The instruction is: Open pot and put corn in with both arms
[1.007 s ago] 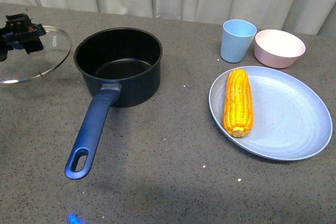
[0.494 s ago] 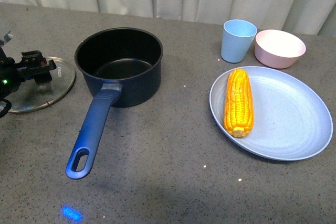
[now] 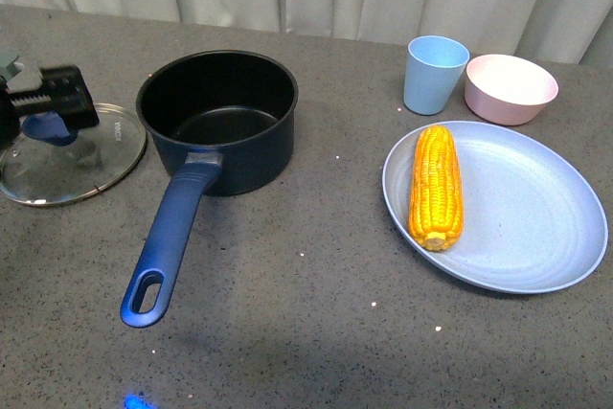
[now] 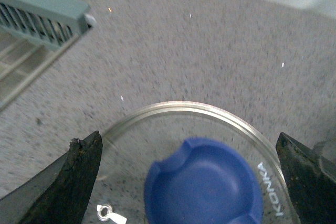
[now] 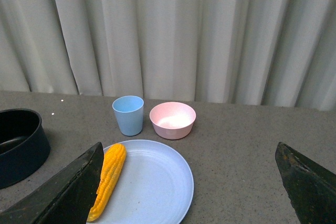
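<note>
Grey counter is shared by the uncovered pot (image 3: pixel 216 122) and its lid (image 3: pixel 72 155), laid beneath the left gripper (image 4: pixel 186 141), spread and seemingly clear of it; next, the corn (image 3: pixel 435 187) on the plate (image 3: pixel 536 237) must be grasped by the parted right gripper (image 5: pixel 189 148).

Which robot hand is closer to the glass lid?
Left. The left gripper hangs right over the lid, jaws open. The right gripper is away, facing the corn.

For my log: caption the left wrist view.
Left gripper, fingers open, over the blue knob of the glass lid on the table.
</note>
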`<move>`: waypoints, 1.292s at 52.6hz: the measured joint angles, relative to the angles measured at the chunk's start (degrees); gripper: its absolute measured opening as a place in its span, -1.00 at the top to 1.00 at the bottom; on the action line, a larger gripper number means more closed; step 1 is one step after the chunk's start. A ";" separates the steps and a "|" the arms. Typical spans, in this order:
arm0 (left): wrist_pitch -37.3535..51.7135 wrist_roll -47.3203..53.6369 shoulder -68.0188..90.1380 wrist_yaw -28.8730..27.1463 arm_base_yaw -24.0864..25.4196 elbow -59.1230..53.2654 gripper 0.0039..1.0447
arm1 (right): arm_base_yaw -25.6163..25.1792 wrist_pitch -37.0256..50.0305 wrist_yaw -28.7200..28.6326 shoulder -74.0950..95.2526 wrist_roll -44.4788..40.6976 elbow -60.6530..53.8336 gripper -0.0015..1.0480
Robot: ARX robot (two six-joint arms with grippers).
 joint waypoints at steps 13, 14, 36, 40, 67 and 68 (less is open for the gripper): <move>11.72 2.84 -23.85 11.50 0.00 -21.07 -0.36 | 0.00 0.00 0.02 0.00 0.00 0.00 -0.82; 11.82 2.99 -24.63 11.58 -0.07 -21.86 -0.33 | 0.00 0.00 0.02 0.00 0.00 0.00 -0.82; 3.08 4.48 -52.04 8.26 -4.09 -40.17 0.93 | 0.00 0.00 0.02 0.00 -0.02 0.00 -0.82; 0.31 4.50 -56.39 8.33 -4.11 -41.81 0.93 | 0.00 0.00 0.00 0.00 -0.02 0.00 -0.82; -29.53 4.50 -91.47 8.28 -4.09 -45.90 0.93 | 0.00 0.00 0.00 0.00 -0.02 0.00 -0.82; -30.25 4.50 -92.30 8.31 -4.09 -45.90 0.93 | 0.00 0.00 0.02 0.00 -0.02 0.00 -0.82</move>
